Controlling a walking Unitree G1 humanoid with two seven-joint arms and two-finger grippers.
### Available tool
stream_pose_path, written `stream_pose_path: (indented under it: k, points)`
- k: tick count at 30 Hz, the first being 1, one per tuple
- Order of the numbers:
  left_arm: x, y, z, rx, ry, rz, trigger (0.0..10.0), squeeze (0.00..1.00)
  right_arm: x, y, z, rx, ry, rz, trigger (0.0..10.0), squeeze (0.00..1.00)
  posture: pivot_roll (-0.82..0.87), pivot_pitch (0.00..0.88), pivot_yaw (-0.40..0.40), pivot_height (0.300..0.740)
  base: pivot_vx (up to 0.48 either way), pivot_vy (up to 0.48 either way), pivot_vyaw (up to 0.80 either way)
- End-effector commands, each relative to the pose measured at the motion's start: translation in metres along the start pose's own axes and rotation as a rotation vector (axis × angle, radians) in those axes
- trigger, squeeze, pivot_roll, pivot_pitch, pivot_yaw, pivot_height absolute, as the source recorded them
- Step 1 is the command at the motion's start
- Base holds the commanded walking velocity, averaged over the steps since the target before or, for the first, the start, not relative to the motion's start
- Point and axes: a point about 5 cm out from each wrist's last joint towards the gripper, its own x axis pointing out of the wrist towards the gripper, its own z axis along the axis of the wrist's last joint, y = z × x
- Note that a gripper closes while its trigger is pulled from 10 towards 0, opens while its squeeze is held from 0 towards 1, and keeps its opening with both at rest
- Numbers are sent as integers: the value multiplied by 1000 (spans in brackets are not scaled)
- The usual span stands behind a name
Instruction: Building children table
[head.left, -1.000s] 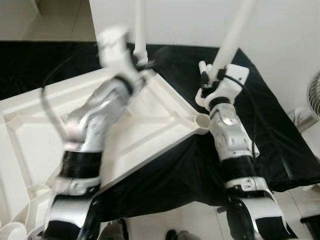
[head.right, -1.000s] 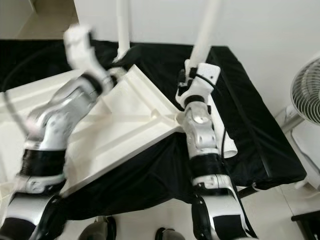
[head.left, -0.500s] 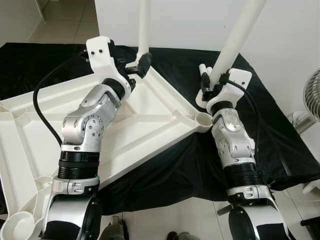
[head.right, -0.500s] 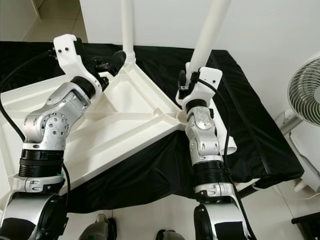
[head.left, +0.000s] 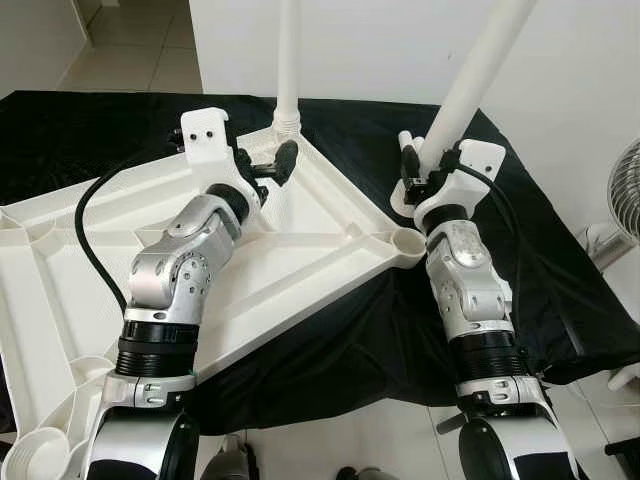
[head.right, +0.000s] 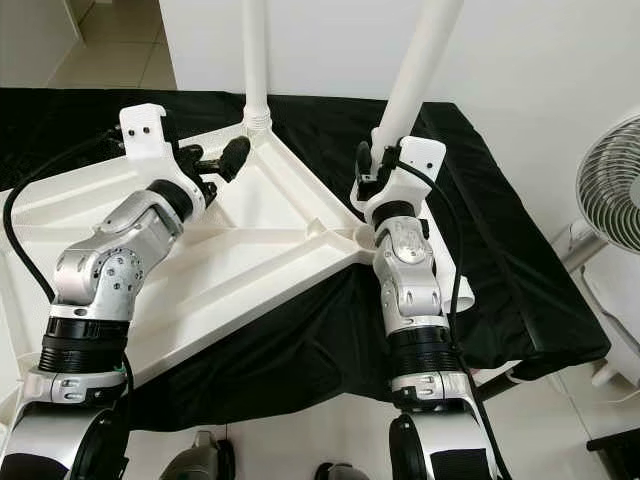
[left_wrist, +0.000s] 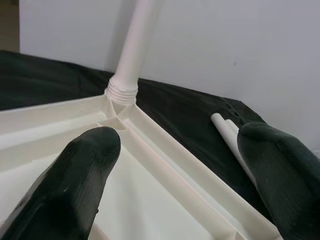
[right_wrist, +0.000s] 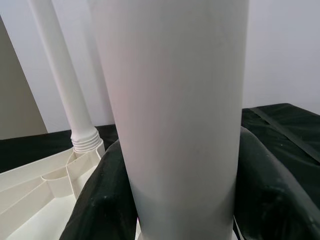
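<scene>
Your right claw (head.right: 374, 172) grips the tilted table leg (head.right: 418, 68) near the tabletop's (head.right: 270, 250) corner socket. Your left claw (head.left: 272, 166) hangs released, just beside the upright leg (head.left: 288, 62).

Tabletop (head.left: 300, 250) lies upside down on cloth-covered surface (head.left: 560, 260), spanning centre toward 8 o'clock. 1 leg (head.left: 288, 60) stands upright in the far corner socket at 12 o'clock. Left gripper (head.left: 275, 165) hovers over the tabletop just before that leg, fingers apart. Second leg (head.left: 470, 80) rises tilted at 2 o'clock, beside the near corner socket (head.left: 407, 240); right gripper (head.left: 415, 165) clamps its lower end. Spare legs (left_wrist: 227, 132) lie on the cloth behind. Fan (head.right: 610, 190) at 3 o'clock.
</scene>
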Motion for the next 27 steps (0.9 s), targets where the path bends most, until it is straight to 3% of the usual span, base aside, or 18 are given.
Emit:
stream_pose_path:
  k: [1, 7, 8, 12, 13, 15, 16, 19, 22, 27]
  points:
    - [-1, -1, -1, 49, -8, -33, 10000, 0, -1, -2, 3, 3, -24, 3, 10000, 0, 92, 78, -25, 740, 0, 0, 0]
    - [-3, 3, -6, 106, -16, -23, 10000, 0, -2, -2, 3, 3, -25, 5, 10000, 0, 93, 86, -18, 740, 0, 0, 0]
    - [-3, 5, -7, 170, -39, -10, 10000, 0, -2, -2, 3, 3, -28, 7, 10000, 0, 93, 86, -18, 740, 0, 0, 0]
    - [-4, 9, -14, 264, -53, -22, 10000, 0, -3, -1, 4, 4, -34, 18, 10000, 0, 94, 122, -1, 740, 0, 0, 0]
    - [-6, 11, -16, 343, -61, -34, 10000, 0, -4, 1, 4, 4, -38, 30, 10000, 0, 96, 126, 2, 740, 0, 0, 0]
    - [-6, 11, -16, 343, -61, -34, 10000, 0, -4, 1, 4, 4, -38, 30, 10000, 0, 96, 126, 2, 740, 0, 0, 0]
    - [-12, 13, -15, 395, -78, -43, 10000, 0, -6, 5, 3, 6, -41, 45, 10000, 0, 104, 137, 8, 740, 0, 0, 0]
    - [-15, 14, -14, 388, -87, -41, 10000, 0, -8, 6, 3, 8, -42, 50, 10000, 0, 104, 137, 8, 740, 0, 0, 0]
    - [-23, 10, -13, 309, -101, -26, 10000, 0, -13, 13, 1, 27, -42, 65, 10000, 0, 111, 139, 6, 740, 0, 0, 0]
    - [-26, 6, -22, 305, -83, -37, 10000, 0, -15, 15, -1, 36, -43, 66, 10000, 0, 107, 125, 0, 740, 0, 0, 0]
